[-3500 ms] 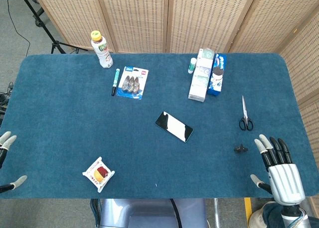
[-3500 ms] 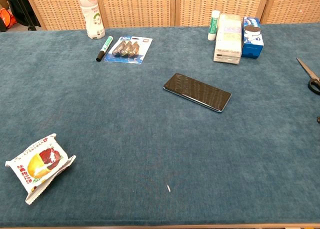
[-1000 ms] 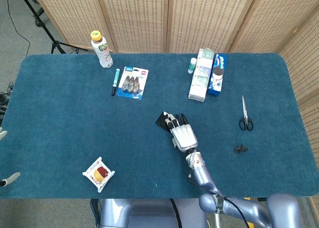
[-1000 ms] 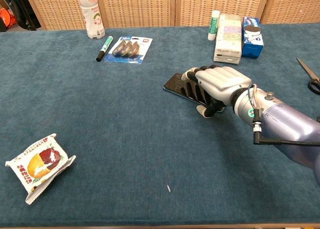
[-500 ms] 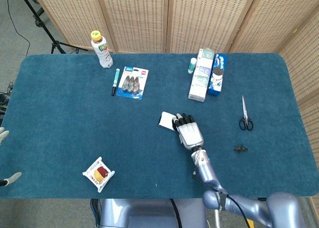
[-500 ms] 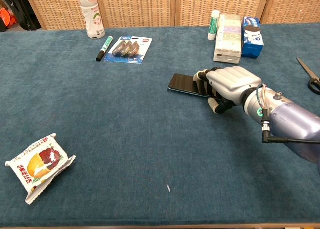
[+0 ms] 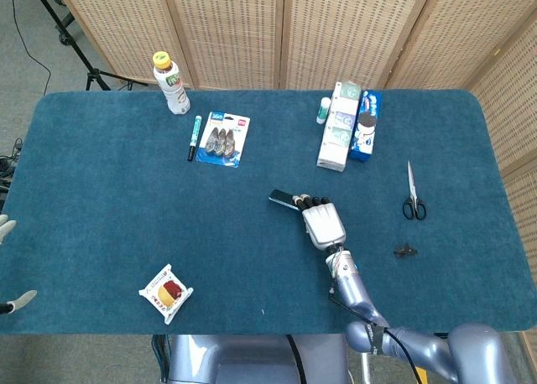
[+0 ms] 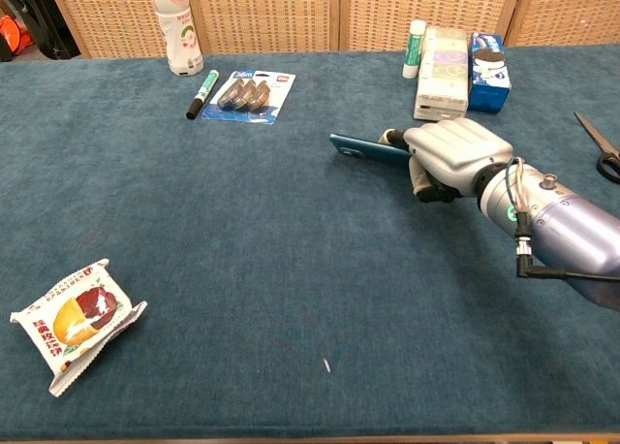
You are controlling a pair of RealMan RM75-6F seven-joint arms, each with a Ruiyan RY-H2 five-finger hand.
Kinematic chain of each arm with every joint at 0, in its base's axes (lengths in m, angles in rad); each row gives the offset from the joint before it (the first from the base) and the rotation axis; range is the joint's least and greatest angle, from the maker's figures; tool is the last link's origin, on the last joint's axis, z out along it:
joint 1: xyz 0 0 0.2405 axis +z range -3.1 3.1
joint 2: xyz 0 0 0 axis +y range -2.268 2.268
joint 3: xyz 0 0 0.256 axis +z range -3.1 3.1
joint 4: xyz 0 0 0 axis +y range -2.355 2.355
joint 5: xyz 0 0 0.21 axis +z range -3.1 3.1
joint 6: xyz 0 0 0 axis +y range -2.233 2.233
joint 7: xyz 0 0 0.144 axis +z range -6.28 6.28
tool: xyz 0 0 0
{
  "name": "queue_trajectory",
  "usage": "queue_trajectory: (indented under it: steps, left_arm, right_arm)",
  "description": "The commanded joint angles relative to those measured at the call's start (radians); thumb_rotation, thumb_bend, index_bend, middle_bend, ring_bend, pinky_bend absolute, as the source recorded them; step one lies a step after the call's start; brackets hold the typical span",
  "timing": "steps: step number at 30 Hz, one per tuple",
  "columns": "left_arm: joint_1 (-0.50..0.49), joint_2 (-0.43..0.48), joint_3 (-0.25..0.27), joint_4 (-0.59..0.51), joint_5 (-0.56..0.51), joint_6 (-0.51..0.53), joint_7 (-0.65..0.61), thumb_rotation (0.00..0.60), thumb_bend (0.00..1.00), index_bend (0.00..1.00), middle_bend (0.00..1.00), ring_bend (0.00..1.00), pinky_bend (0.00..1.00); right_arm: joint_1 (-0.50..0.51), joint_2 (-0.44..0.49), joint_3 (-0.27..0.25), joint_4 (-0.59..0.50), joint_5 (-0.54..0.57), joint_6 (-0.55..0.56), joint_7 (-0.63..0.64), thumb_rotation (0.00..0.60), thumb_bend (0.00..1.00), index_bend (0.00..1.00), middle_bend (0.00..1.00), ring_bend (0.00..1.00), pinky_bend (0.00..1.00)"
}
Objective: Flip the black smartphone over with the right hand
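1. The black smartphone (image 8: 366, 150) is held near the middle of the blue table (image 7: 101, 199), raised off the cloth and tilted so that its thin teal edge is seen in the chest view.
2. The right hand (image 8: 453, 158) is closed around one end of the phone: its fingers (image 7: 312, 201) are curled over the top and the thumb is tucked beneath (the rest of the phone juts out to the left, free of the hand).
3. The left hand (image 7: 10, 262) is seen only as pale fingertips at the left edge of the head view, spread apart with nothing between them.
4. Behind the right hand, a white box (image 8: 441, 61) and a blue cookie box (image 8: 488, 71) are set side by side, with a small white tube (image 8: 415, 35) just left of them.
5. Scissors (image 7: 411, 195) are laid well to the right.
6. At the far left a bottle (image 7: 170, 84), a marker (image 7: 195, 137) and a blister pack (image 7: 225, 138) are found.
7. A snack packet (image 8: 76, 323) is placed near the front edge.
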Motion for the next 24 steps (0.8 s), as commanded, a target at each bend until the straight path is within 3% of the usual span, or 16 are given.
queue_trajectory:
  steps: [1, 9, 11, 13, 15, 19, 24]
  left_arm:
    - [-0.001, 0.0, 0.0, -0.001, -0.001, -0.002, 0.001, 0.6, 0.0, 0.0, 0.0, 0.0, 0.0]
    - [-0.005, 0.003, -0.001, -0.003, -0.01, -0.013, -0.003, 0.6, 0.0, 0.0, 0.0, 0.0, 0.0]
    - [-0.006, 0.005, -0.001, -0.004, -0.013, -0.015, -0.005, 0.6, 0.0, 0.0, 0.0, 0.0, 0.0]
    - [-0.006, 0.006, -0.002, -0.004, -0.016, -0.015, -0.007, 0.6, 0.0, 0.0, 0.0, 0.0, 0.0]
    - [-0.005, 0.006, -0.003, -0.004, -0.016, -0.012, -0.008, 0.6, 0.0, 0.0, 0.0, 0.0, 0.0]
    - [-0.004, 0.006, -0.002, -0.004, -0.012, -0.012, -0.008, 0.6, 0.0, 0.0, 0.0, 0.0, 0.0]
    - [-0.004, 0.005, -0.003, -0.004, -0.015, -0.01, -0.007, 0.6, 0.0, 0.0, 0.0, 0.0, 0.0]
  right_arm:
    - [0.013, 0.001, 0.019, 0.008, 0.001, -0.006, 0.019, 0.6, 0.96, 0.31, 0.37, 0.34, 0.31]
    - [0.062, -0.003, 0.131, 0.057, 0.124, -0.068, 0.027, 0.6, 0.95, 0.31, 0.37, 0.36, 0.31]
    - [0.072, 0.006, 0.151, 0.063, 0.163, -0.083, 0.003, 0.6, 0.9, 0.31, 0.33, 0.29, 0.31]
    - [0.08, 0.016, 0.16, 0.075, 0.183, -0.086, -0.016, 0.6, 0.76, 0.29, 0.2, 0.09, 0.22]
    - [0.084, 0.028, 0.16, 0.09, 0.203, -0.099, -0.03, 0.6, 0.63, 0.23, 0.08, 0.0, 0.14]
    - [0.097, 0.036, 0.15, 0.14, 0.213, -0.1, -0.065, 0.6, 0.38, 0.16, 0.0, 0.0, 0.08]
    - [0.097, 0.046, 0.155, 0.137, 0.196, -0.086, -0.012, 0.6, 0.36, 0.14, 0.0, 0.0, 0.07]
